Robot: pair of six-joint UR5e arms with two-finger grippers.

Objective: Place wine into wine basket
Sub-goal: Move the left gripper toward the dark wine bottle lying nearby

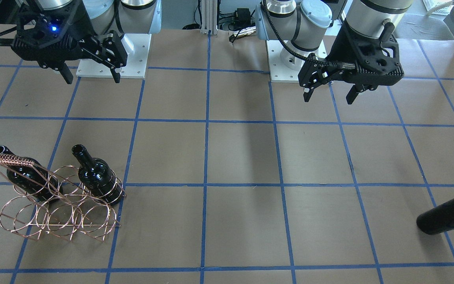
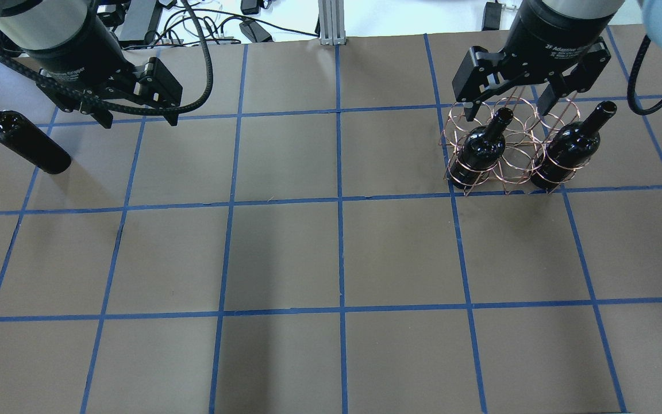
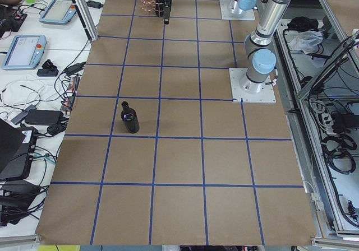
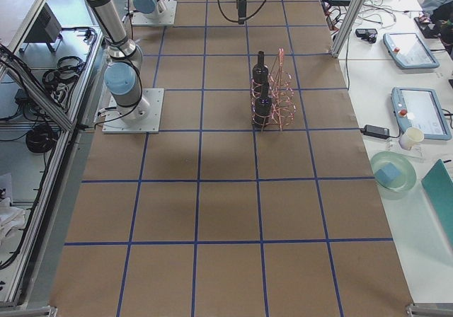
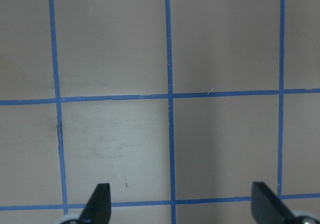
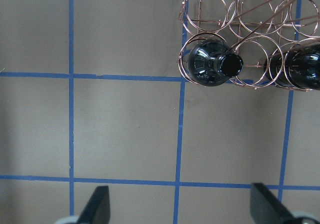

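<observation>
Two grippers, both mine, both hanging over the middle of the desk (image 2: 285, 259).

Left gripper (image 2: 138, 118): fingers spread wide, nothing between them. Its wrist camera shows only brown paper and blue tape lines (image 5: 169, 84) beneath.

Right gripper (image 2: 508, 109): also spread and empty.

Step in hand, as I judge it: the left arm goes to fetch the lone bottle. The glass is glossy and round, so it will likely slip under a loose pinch. Better to come in level and centre the fingers on the body, or just under the thick lip. Close squarely and lift straight, so the base does not tip or skid.

The wine (image 2: 26, 141) stands upright and alone in the left half of the desk, toward the operators' edge. It is beyond my left fingers and off toward the left end. It is well apart from them and out of that wrist camera's sight.

Farthest from it is the wine basket (image 1: 53, 215), toward the operators' edge in the right half, out past my right fingers. Two other bottles (image 2: 480, 149) lean in its outer rings. The ring between them looks free, and I take that as the wine's place.
</observation>
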